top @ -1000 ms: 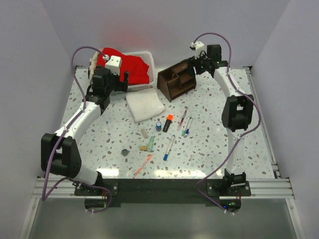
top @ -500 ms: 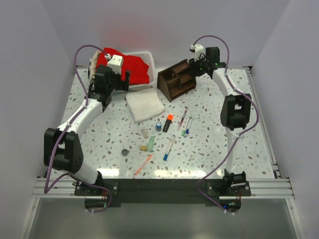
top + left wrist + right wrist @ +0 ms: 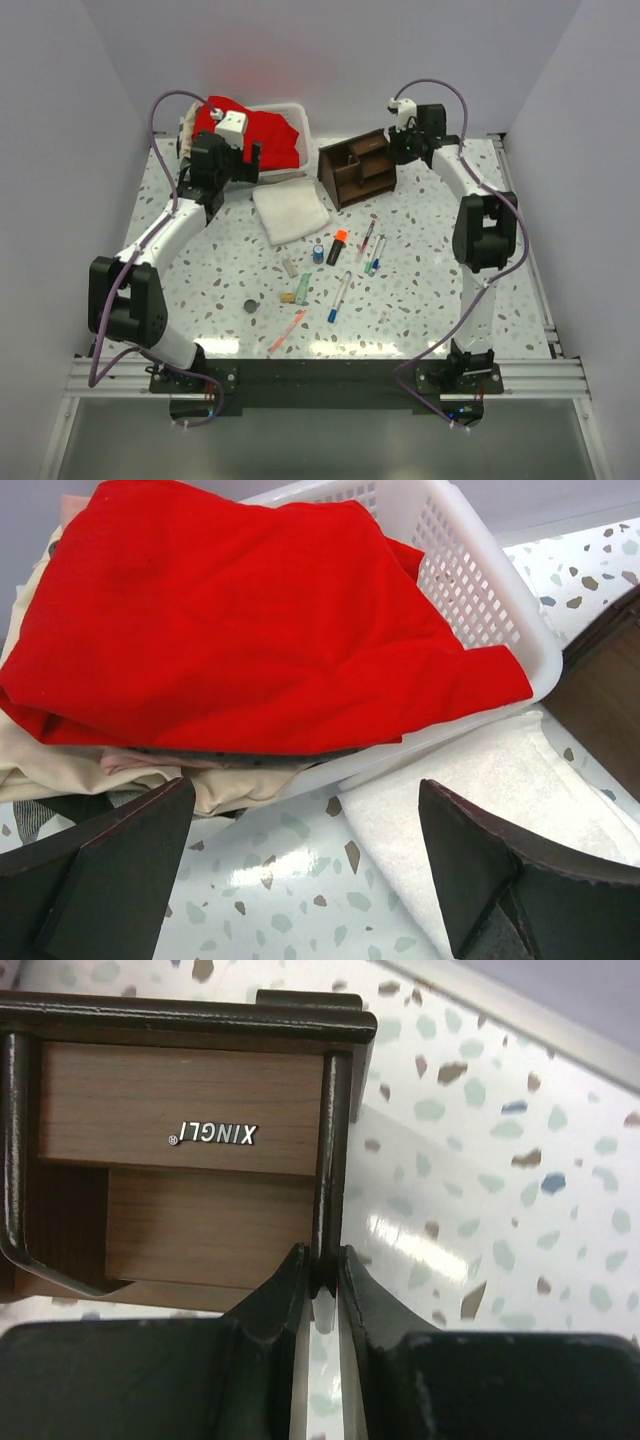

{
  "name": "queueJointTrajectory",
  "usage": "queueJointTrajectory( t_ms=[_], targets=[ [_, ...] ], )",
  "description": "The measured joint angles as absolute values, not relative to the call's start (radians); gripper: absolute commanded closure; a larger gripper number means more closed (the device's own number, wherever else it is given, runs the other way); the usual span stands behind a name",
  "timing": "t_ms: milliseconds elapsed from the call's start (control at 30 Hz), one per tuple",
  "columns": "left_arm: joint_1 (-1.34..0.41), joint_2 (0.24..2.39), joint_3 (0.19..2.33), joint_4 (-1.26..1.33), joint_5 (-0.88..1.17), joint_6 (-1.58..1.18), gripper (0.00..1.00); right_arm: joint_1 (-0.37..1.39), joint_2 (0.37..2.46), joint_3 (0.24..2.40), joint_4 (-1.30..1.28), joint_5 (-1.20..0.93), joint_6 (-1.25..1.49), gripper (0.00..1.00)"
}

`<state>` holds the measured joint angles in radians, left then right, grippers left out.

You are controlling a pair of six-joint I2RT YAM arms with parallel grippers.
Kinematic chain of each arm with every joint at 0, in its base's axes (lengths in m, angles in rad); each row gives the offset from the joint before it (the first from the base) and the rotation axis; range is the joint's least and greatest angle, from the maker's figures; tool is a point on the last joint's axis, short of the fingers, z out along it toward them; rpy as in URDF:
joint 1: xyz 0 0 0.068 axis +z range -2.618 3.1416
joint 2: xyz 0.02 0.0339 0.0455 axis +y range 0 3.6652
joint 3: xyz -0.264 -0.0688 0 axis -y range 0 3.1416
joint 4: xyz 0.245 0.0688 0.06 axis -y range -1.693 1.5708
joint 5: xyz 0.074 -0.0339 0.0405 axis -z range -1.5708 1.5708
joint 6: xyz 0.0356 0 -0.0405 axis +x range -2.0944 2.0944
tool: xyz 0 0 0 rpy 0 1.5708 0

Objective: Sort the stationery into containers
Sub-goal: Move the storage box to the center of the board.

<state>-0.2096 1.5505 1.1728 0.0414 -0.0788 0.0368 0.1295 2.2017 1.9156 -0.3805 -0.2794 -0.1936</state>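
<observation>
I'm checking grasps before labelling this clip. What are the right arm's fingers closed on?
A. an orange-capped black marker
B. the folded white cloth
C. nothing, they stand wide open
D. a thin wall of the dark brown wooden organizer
D: the right wrist view shows the right arm's fingers pressed against both faces of a thin wall of the dark brown wooden desk organizer.

Left arm: reaches forward, elbow bent. Left hand: fingers spread wide, nothing between them. Right arm: reaches far forward, wrist turned inward. Right hand: fingers pinched nearly together on a thin wall of the dark brown wooden organizer.
</observation>
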Motion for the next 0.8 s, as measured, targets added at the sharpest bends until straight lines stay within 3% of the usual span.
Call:
queueJointTrajectory(
  t_ms=[533,800],
  targets=[
    [-0.210,1.428,1.020,0.081,-0.078,-0.001,0.02,0.132,1.807,1.421,-0.395,-0.103,-0.017,1.00],
    [-0.210,1.402,0.991,0.093,-0.064,-0.029,0.02,0.130,1.753,1.356,-0.382,-0.020,0.069,1.00]
  ],
)
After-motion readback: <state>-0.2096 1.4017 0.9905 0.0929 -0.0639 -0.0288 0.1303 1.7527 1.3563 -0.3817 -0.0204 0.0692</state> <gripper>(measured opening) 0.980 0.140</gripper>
